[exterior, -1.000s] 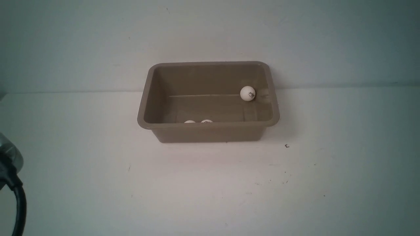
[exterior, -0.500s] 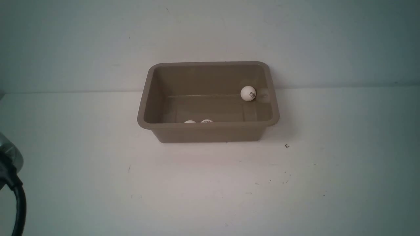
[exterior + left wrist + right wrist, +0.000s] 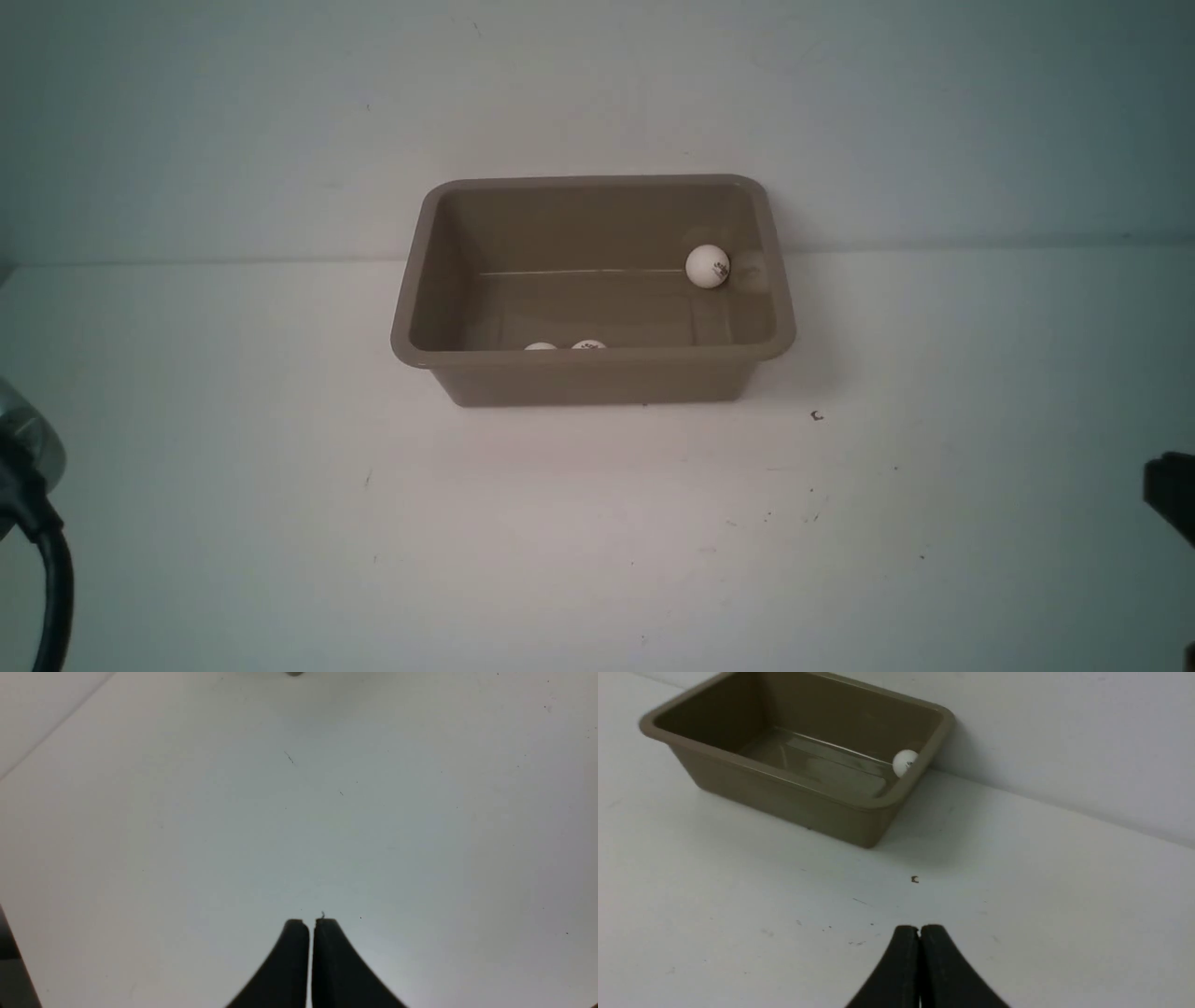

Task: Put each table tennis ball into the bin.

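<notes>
A: Where are the balls?

B: All three sit inside the bin on the white surface. One ball rests in the far right corner; two balls lie side by side against the near wall, only their tops showing.

A: And the hands?

B: The left hand and the right hand are both pressed together, holding nothing, over bare surface.

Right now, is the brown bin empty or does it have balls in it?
It has balls in it. The bin sits upright with one white ball in its far right corner and two more peeking over its near wall.
</notes>
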### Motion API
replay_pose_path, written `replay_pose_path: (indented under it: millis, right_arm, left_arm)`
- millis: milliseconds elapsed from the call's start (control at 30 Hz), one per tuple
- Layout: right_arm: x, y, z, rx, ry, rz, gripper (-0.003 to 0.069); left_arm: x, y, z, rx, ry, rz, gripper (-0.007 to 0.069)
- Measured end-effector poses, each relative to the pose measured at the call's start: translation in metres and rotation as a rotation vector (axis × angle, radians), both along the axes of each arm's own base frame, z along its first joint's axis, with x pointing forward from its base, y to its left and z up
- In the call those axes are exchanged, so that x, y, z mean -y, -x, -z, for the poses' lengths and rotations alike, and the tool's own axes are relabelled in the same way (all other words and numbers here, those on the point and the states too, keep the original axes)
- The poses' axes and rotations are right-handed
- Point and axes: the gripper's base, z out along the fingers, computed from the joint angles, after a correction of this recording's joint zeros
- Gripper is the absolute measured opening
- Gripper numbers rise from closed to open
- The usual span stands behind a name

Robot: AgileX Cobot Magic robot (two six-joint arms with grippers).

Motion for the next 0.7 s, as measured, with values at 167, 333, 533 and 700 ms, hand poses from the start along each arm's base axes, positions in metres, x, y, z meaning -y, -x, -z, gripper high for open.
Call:
replay_pose_path:
  millis: [167,333,533,700]
  right_arm:
    - [-0.0011,-0.0003,-0.0015,0.020,-0.007,-0.011,-0.0018]
    - [0.0012,0.0000,0.0017,-0.010,0.018,0.008,-0.0018]
    - [0.0021,0.0003,0.0030,-0.024,0.025,0.016,-0.0018]
    - [0.0023,0.0003,0.0032,-0.026,0.027,0.018,-0.0018]
  left_arm:
    - [0.0000,0.0000,0.0000,0.000,0.000,0.000,-0.0004]
    - [0.0000,0.0000,0.0000,0.000,0.001,-0.001,-0.0004]
    - [0.0000,0.0000,0.0000,0.000,0.001,-0.001,-0.0004]
    - [0.0000,0.0000,0.0000,0.000,0.001,-0.001,-0.0004]
